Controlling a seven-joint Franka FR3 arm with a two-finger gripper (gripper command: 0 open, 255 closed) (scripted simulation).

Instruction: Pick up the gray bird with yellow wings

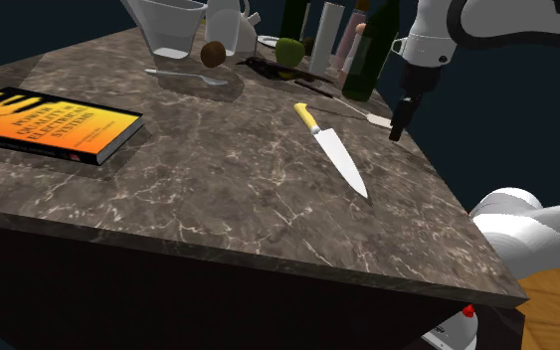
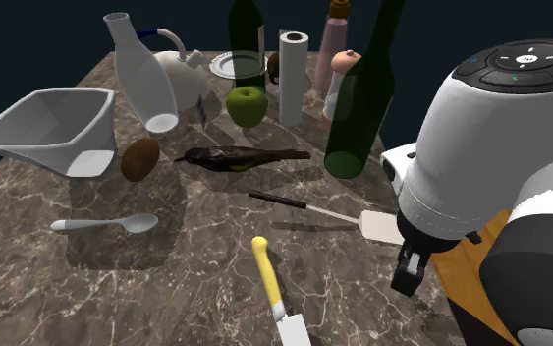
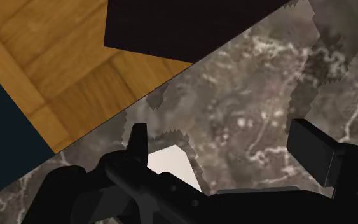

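Observation:
The bird (image 2: 230,157) lies on its side on the marble counter (image 2: 166,285), dark grey-brown with a trace of yellow under its wing, between a kiwi and a dark green bottle. In the shoulder view the bird (image 1: 266,67) is at the back of the counter, near a green apple. My gripper (image 1: 399,124) hangs over the counter's edge at the shoulder view's right, well away from the bird and just past a spatula's white blade (image 1: 377,120). Its fingers (image 3: 314,151) stand apart with nothing between them; the gripper (image 3: 225,143) looks down on marble and wooden floor. From the second exterior view, the gripper (image 2: 409,273) sits at the lower right.
A yellow-handled knife (image 1: 332,149) lies mid-counter, an orange book (image 1: 54,121) at the shoulder view's left. Around the bird stand a green apple (image 2: 247,103), a dark green bottle (image 2: 358,98), a kiwi (image 2: 139,158), a glass pitcher (image 2: 141,84) and a white bowl (image 2: 53,128). A spoon (image 2: 107,225) lies nearer.

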